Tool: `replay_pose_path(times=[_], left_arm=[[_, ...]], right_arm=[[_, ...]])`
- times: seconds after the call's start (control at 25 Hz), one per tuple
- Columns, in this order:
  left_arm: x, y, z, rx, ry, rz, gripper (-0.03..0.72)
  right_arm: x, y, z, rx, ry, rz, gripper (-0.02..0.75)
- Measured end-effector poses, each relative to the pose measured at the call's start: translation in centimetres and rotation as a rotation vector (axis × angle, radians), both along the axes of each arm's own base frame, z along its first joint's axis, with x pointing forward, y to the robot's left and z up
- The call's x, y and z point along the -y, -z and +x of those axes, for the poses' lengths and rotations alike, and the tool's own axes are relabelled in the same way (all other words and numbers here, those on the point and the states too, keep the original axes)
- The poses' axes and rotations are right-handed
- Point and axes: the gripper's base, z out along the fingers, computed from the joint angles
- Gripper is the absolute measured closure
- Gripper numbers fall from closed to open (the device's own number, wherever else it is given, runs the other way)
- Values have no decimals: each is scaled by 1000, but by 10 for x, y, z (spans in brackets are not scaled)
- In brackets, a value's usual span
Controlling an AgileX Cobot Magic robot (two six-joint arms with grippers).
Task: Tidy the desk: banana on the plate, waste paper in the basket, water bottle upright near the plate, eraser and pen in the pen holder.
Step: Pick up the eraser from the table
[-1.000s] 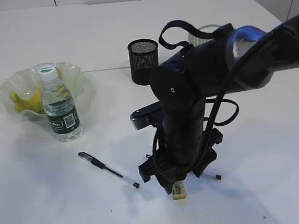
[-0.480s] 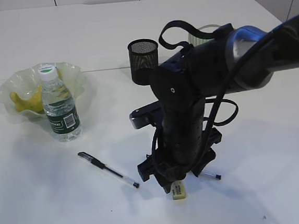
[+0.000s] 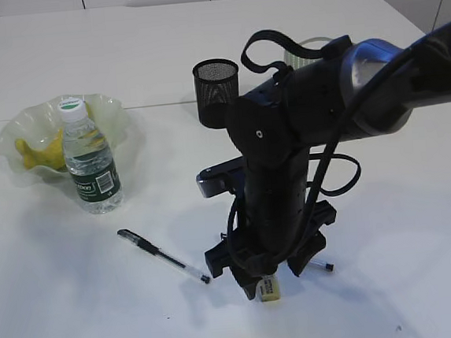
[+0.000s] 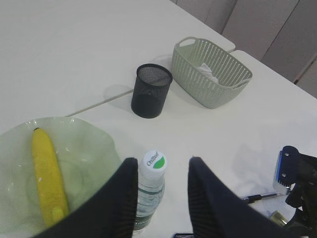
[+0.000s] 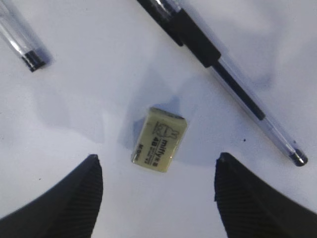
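Right gripper [image 5: 157, 198] hovers released, jaws wide, over the eraser [image 5: 159, 140] lying on the table [image 3: 388, 226] between two pens; left gripper [image 4: 159, 198], part open and empty, points from a distance toward the upright bottle [image 4: 148, 191].

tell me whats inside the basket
In the left wrist view the basket holds a crumpled piece of white paper near its middle. The near wall covers part of the bottom, so anything lying there cannot be seen.

A lab bench: bare white table [image 3: 420, 223], plain panelled wall [image 4: 267, 29] behind.
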Motion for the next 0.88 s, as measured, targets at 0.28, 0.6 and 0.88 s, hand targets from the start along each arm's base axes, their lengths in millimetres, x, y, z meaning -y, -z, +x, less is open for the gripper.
replay_pose_path(times=[0.28,0.6,0.88], left_arm=[[0,0,0,0,0,-1,455],[0,0,0,0,-1,-4,455],[0,0,0,1,-1,-5,455]], right_arm=[[-1,0,-1,-16,11,5,221],[-1,0,-2,-18,14,6,221],[-1,13,-1,-47,18,-13,221]])
